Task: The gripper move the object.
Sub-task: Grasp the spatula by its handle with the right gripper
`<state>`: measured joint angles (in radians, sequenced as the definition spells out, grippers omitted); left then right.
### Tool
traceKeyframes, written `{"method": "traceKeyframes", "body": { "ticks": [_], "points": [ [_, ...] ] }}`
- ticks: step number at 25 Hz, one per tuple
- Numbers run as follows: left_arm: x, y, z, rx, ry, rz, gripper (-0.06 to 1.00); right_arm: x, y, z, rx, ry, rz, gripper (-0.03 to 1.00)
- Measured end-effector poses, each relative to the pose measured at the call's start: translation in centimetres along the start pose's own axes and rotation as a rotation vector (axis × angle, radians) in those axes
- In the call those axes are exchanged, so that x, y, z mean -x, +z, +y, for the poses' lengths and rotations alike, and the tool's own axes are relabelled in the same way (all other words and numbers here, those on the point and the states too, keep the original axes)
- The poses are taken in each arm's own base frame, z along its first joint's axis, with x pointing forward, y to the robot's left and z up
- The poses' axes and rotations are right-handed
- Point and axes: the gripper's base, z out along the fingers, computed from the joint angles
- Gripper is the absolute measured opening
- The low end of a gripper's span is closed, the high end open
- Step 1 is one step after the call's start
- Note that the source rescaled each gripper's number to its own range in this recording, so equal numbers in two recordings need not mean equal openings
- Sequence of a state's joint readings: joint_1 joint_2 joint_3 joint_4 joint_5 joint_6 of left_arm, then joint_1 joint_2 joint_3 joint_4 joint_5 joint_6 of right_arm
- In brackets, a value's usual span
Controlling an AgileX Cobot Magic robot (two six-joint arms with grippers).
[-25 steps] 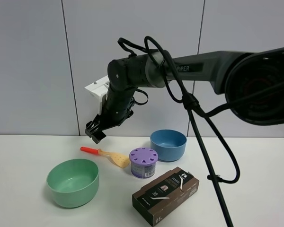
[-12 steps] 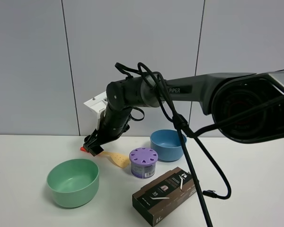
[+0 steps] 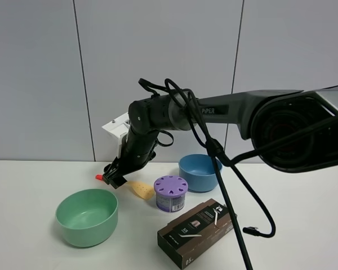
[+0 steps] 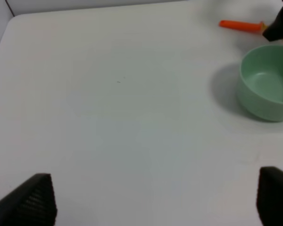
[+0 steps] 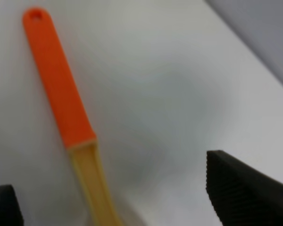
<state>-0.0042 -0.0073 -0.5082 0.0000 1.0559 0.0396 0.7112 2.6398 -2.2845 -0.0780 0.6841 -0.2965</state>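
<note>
The right gripper (image 3: 113, 179) hangs low over the table (image 3: 28, 191), its jaws spread wide and holding nothing. In the right wrist view its two black fingers (image 5: 240, 188) stand either side of the spatula (image 5: 59, 89), at the point where the orange handle meets the pale yellow neck, and neither finger touches it. The spatula lies flat on the table.

From the exterior high view the gripper hides most of the handle, so only the red tip and the yellow blade show. The green bowl (image 3: 85, 232) sits just in front of the gripper. The purple-lidded container (image 3: 170, 194) stands just beside the blade. Behind it is the blue bowl (image 3: 200, 175), and the brown box (image 3: 196, 233) lies nearer the camera.

The left gripper (image 4: 153, 200) appears only in the left wrist view: jaws wide apart, empty, over bare table, well away from the green bowl and the spatula handle.
</note>
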Motion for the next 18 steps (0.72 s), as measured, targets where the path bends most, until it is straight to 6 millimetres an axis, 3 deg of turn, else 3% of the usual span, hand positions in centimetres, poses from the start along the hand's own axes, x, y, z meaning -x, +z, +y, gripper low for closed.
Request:
{"method": "traceKeyframes", "body": {
  "ticks": [8, 13, 18],
  "points": [
    [0.0, 0.0, 0.0, 0.0, 0.0, 0.0, 1.0, -0.77, 0.76, 0.19, 0.011, 0.002, 0.036, 0.82],
    [0.0, 0.0, 0.0, 0.0, 0.0, 0.0, 1.0, -0.89, 0.98, 0.29, 0.016, 0.006, 0.038, 0.64],
    [0.0, 0.0, 0.0, 0.0, 0.0, 0.0, 1.0, -0.89, 1.08, 0.32, 0.017, 0.009, 0.034, 0.52]
  ]
}}
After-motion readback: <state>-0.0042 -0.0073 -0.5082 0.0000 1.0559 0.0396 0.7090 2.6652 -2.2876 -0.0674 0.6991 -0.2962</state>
